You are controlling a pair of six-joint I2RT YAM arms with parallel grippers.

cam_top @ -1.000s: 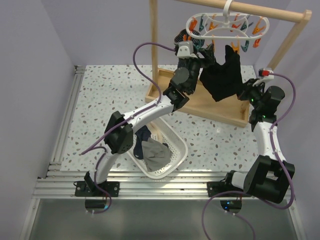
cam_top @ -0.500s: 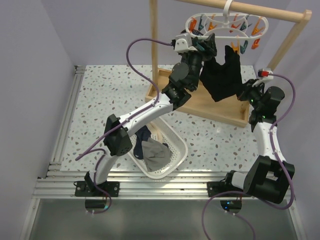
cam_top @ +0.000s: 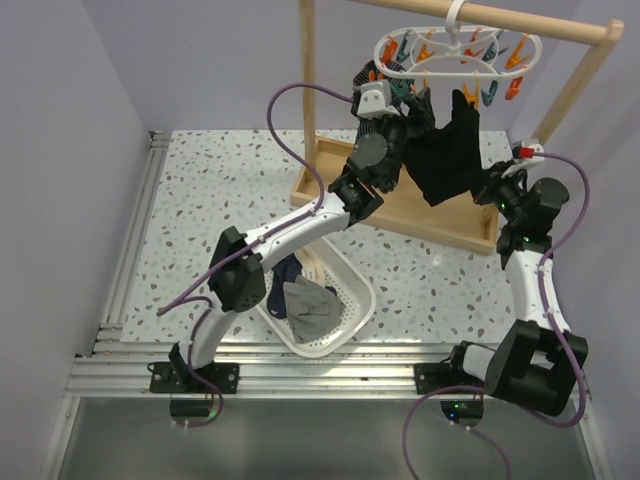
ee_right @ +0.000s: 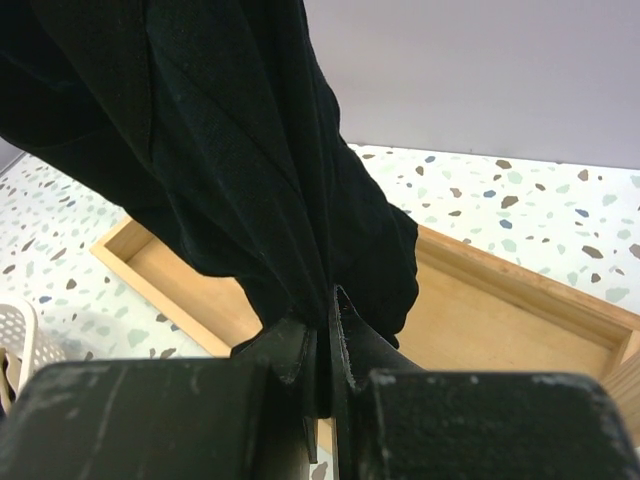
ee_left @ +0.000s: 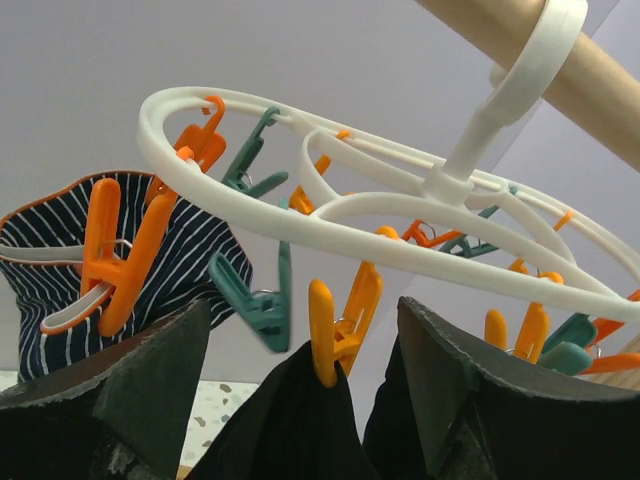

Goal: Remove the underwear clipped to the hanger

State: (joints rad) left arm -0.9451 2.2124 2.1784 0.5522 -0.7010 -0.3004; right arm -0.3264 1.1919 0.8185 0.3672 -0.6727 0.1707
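Note:
The white oval hanger (cam_top: 455, 45) hangs by its hook from the wooden rail, with orange and teal clips. A black underwear (cam_top: 450, 150) hangs from it. In the left wrist view, an orange clip (ee_left: 335, 330) pinches the top of the black underwear (ee_left: 290, 425). A navy-and-white striped underwear (ee_left: 50, 270) is held by another orange clip (ee_left: 110, 255). My left gripper (cam_top: 420, 100) is open, with its fingers (ee_left: 150, 385) on either side of the black garment's top, just below the clip. My right gripper (cam_top: 488, 187) is shut on the garment's lower edge (ee_right: 300, 200).
The wooden rail frame (cam_top: 520, 20) stands on a shallow wooden tray base (cam_top: 400, 215), which also shows in the right wrist view (ee_right: 500, 330). A white perforated basket (cam_top: 350, 335) near the arm bases holds a navy and a grey garment. Lilac walls close in on both sides.
My left gripper rose and swung left toward the hanger, then came back right and slightly down under the clips. My right gripper shifted slightly left, still holding the black underwear.

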